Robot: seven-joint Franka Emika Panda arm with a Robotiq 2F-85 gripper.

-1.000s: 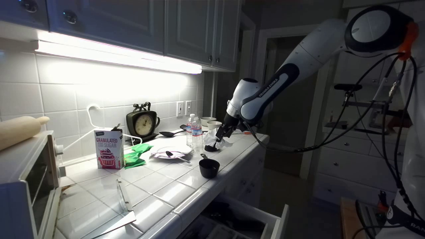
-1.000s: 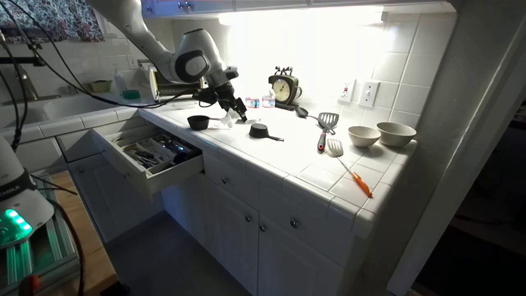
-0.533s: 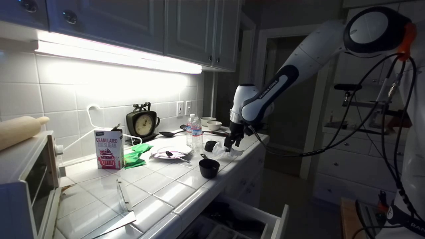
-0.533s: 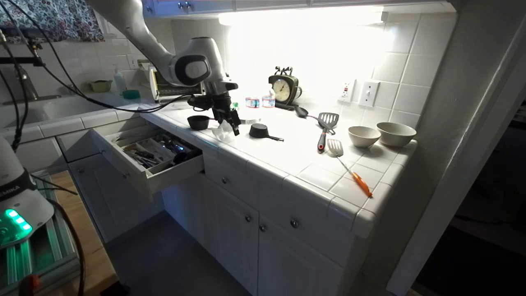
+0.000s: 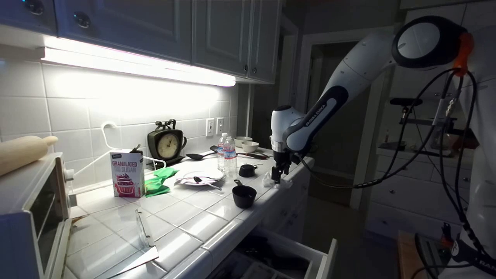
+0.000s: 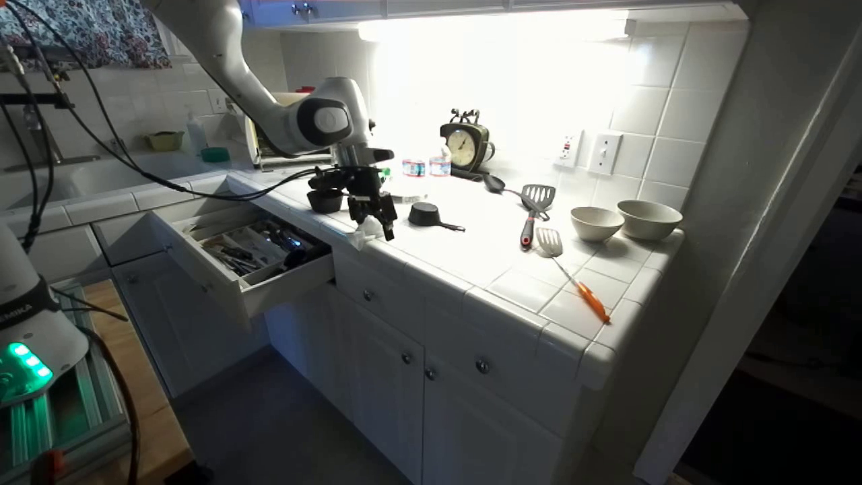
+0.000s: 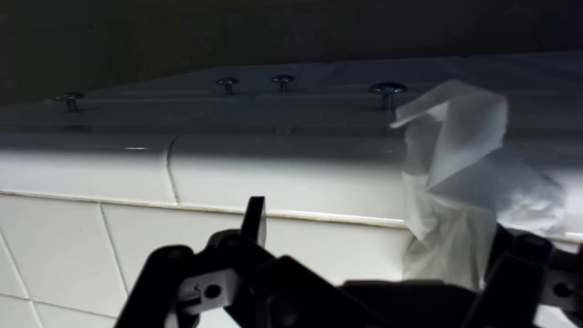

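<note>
A long white fluorescent tube (image 5: 139, 65) under the blue-tinged, panelled cupboards (image 5: 131, 27) glares so hard that the white tiled wall (image 6: 525, 81) burns out in both exterior views. In an exterior view, its reflections streak the glossy white countertop tiles (image 5: 199, 224), while the tall open doorway (image 5: 341, 139) far right sinks nearly to black. A row of square green lamps (image 6: 31, 361) glows in the gloom, near left. In my wrist view, my black jointed fingers (image 7: 252, 219) are near-silhouettes, the crumpled white tissue (image 7: 464, 155) looks soft-edged and half shaded, and past the rounded white tile edge (image 7: 282, 182) the pale drawer fronts (image 7: 150, 107) fade into murk.
</note>
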